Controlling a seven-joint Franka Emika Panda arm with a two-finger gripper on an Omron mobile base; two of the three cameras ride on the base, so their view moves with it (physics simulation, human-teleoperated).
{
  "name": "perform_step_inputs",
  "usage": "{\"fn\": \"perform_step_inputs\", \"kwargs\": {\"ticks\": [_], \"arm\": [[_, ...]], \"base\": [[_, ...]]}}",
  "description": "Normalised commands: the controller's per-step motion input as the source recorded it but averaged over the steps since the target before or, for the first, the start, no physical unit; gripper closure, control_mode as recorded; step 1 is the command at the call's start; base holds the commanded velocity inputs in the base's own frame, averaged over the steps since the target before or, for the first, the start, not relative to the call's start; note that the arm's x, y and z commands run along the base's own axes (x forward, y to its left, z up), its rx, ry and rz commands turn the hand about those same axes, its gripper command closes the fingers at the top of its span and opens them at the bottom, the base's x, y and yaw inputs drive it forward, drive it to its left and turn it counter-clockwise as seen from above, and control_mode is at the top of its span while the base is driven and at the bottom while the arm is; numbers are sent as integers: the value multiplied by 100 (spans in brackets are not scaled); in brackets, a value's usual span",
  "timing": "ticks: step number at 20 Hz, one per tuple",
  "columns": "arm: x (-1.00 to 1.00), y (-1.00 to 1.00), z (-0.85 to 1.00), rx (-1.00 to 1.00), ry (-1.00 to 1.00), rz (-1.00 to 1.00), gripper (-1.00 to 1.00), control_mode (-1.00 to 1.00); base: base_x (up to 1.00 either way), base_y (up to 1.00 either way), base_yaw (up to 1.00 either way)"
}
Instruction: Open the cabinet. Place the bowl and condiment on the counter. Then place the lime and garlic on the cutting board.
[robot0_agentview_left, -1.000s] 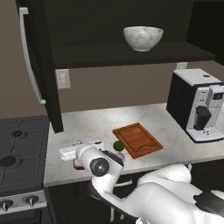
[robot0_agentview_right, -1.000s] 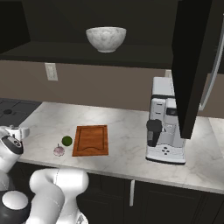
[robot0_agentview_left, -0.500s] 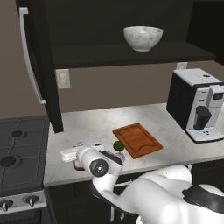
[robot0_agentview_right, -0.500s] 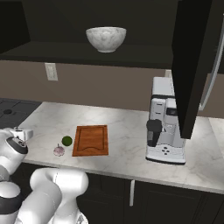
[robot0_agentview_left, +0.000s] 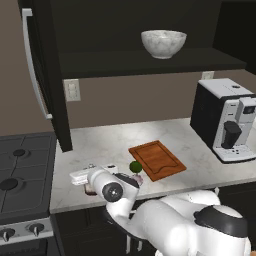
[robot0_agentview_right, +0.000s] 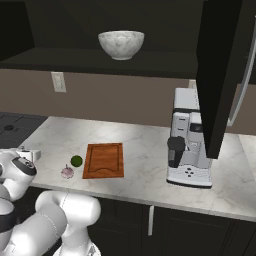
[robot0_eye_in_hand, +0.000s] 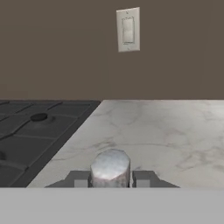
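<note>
My gripper (robot0_eye_in_hand: 110, 177) is shut on the condiment (robot0_eye_in_hand: 110, 167). Its white cap stands between my fingertips (robot0_eye_in_hand: 78, 178), just over the counter (robot0_eye_in_hand: 175, 131) beside the stove. In the left base view the gripper (robot0_agentview_left: 82, 176) sits low at the counter's front left, with the dark-red bottle (robot0_agentview_left: 90, 189) under the hand. The cabinet (robot0_agentview_left: 42, 75) is open, and the bowl (robot0_agentview_left: 163, 43) stands on its shelf. The lime (robot0_agentview_right: 76, 160) and garlic (robot0_agentview_right: 67, 172) lie on the counter, just left of the cutting board (robot0_agentview_right: 104, 160).
A black gas stove (robot0_agentview_left: 20, 170) borders the counter on the left. A coffee machine (robot0_agentview_right: 187, 145) stands at the right, under the open right cabinet door (robot0_agentview_right: 220, 75). A wall switch (robot0_eye_in_hand: 128, 29) is on the brown back wall.
</note>
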Motion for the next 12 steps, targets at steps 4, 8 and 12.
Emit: {"fn": "perform_step_inputs", "kwargs": {"ticks": [4, 8, 12], "arm": [[21, 0, -23, 3, 0, 0, 100, -100], [19, 0, -23, 3, 0, 0, 100, -100], [20, 0, -24, 3, 0, 0, 100, -100]], "base": [[0, 0, 0], [0, 0, 0], [0, 0, 0]]}}
